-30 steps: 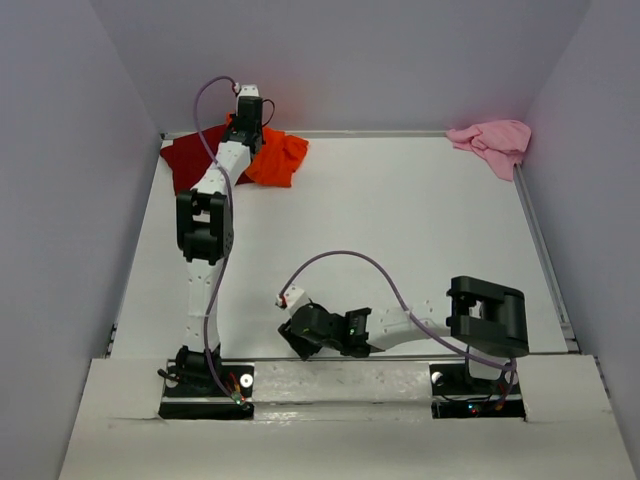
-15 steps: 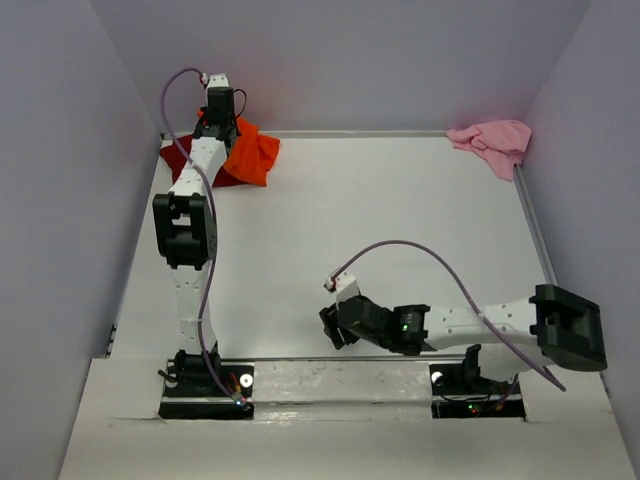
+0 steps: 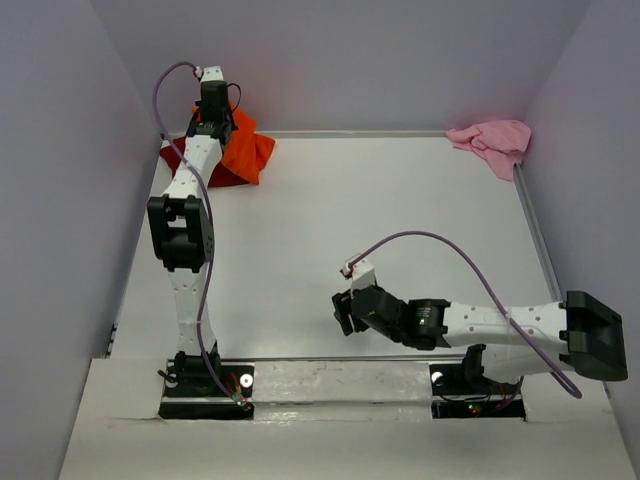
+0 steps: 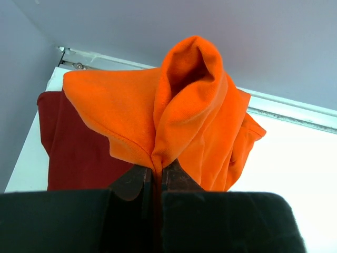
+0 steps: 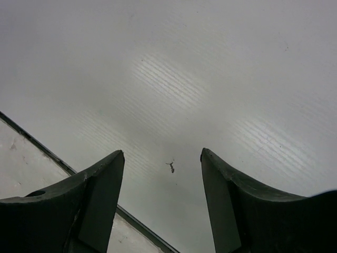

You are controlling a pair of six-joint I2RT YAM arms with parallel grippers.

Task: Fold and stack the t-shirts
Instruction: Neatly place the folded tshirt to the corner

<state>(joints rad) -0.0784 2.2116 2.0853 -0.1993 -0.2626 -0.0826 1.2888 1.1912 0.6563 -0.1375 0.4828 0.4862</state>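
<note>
- The bright orange cloth t-shirt (image 3: 250,150) is bunching up at the upper left of the top view, by the far left corner of the white table (image 3: 400,220). Its long axis is running from upper left down to lower right. In the left wrist view it is rising as a peaked fold up the middle of the frame.
- The dark red cloth t-shirt (image 4: 79,147) is lying under it and to its left. The crumpled pale pink t-shirt (image 3: 492,142) is sitting at the upper right, well apart.
- The left end effector (image 4: 156,171) is clenching a fold of the orange t-shirt, its jaws nearly meeting.
- The right end effector (image 5: 160,161) is standing released, jaws wide, grasping nothing, over bare table at the lower centre of the top view.
- The left arm is covering part of both shirts in the top view, and no sleeves or collars are showing clearly.
</note>
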